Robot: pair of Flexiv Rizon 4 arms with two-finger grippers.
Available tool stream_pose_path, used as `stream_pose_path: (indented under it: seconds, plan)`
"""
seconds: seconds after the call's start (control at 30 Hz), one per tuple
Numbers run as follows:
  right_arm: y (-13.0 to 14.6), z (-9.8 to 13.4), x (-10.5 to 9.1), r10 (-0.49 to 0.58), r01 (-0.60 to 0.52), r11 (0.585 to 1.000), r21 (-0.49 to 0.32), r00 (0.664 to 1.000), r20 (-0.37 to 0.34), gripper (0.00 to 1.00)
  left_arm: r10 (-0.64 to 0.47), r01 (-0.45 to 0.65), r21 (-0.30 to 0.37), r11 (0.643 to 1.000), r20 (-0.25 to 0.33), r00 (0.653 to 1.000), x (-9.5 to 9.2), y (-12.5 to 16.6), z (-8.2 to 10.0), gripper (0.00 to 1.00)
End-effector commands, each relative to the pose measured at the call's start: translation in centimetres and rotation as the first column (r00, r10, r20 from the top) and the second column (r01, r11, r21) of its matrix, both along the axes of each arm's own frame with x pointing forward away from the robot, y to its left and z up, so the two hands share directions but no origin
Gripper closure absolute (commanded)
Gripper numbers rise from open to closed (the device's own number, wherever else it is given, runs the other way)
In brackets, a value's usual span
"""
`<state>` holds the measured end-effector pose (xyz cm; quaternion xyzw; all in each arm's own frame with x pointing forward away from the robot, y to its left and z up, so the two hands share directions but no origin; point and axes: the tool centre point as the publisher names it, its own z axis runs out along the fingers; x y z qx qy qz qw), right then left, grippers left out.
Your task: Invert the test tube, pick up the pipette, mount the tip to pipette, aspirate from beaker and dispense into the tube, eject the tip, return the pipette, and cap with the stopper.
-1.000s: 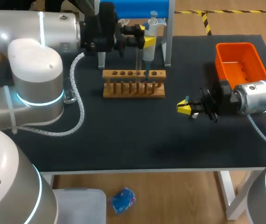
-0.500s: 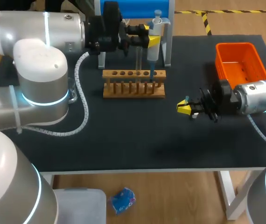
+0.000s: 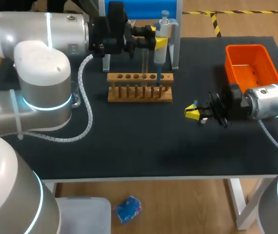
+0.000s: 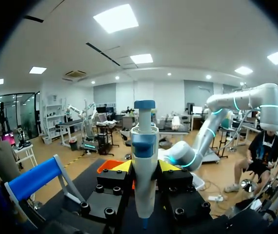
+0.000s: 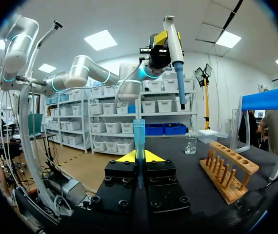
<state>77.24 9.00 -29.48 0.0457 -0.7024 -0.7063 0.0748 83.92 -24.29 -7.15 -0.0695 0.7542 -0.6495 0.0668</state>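
While the left gripper (image 3: 157,41) is clamped on the pipette (image 3: 161,33), both yellow fingers press its body from two sides and it hangs upright. Its plunger sticks up above the fingers and its blue tip (image 3: 157,74) points down. The wooden rack (image 3: 139,93) sits lower and farther back than this gripper on the dark surface (image 3: 129,141). The tip is high in the air, clear of the rack's top holes. The blue-topped stand (image 3: 140,9) is just behind the left gripper. The right gripper (image 3: 192,113) is well apart from the left one, low over the surface. It is closed on a thin bluish tube (image 5: 139,139), which stands upright between the fingers and pokes out above them. Ahead of the right gripper are the rack and a glass beaker (image 5: 191,144) on the surface beyond it. An orange bin (image 3: 252,63) sits near the right gripper, beside its arm.
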Motion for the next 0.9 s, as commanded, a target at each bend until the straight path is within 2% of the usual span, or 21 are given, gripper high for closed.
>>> stream_pose_path:
  seconds: [0.03,0.17,0.3,0.47,0.53,0.9]
  plan:
    - [0.8,0.1,1.1,-0.002,0.002,1.0,-0.016,1.0,0.012,1.0,0.0,0.0,0.0,1.0,0.0,1.0,0.1,-0.1,0.0,1.0]
    - [2.3,0.6,3.1,0.013,-0.008,0.998,-0.062,0.997,0.082,1.0,0.0,0.0,0.0,1.0,0.0,1.0,0.1,-0.1,0.0,1.0]
    - [3.2,0.7,4.3,0.03,-0.011,0.993,-0.114,0.986,0.166,1.0,0.0,0.0,0.0,1.0,0.0,1.0,0.1,-0.1,0.0,1.0]
    - [4.1,-0.1,5.4,0.046,-0.008,0.988,-0.156,0.97,0.237,1.0,0.0,0.0,0.0,1.0,0.0,1.0,0.1,-0.1,0.0,1.0]
    - [4.3,-0.5,5.3,0.055,-0.008,0.985,-0.173,0.961,0.27,1.0,0.0,0.0,0.0,1.0,0.0,1.0,0.1,-0.1,0.0,1.0]
    - [4.5,-1.8,4.9,0.05,-0.011,0.988,-0.152,0.964,0.26,1.0,0.002,-0.002,0.005,1.0,-0.001,1.0,0.1,-0.1,0.0,1.0]
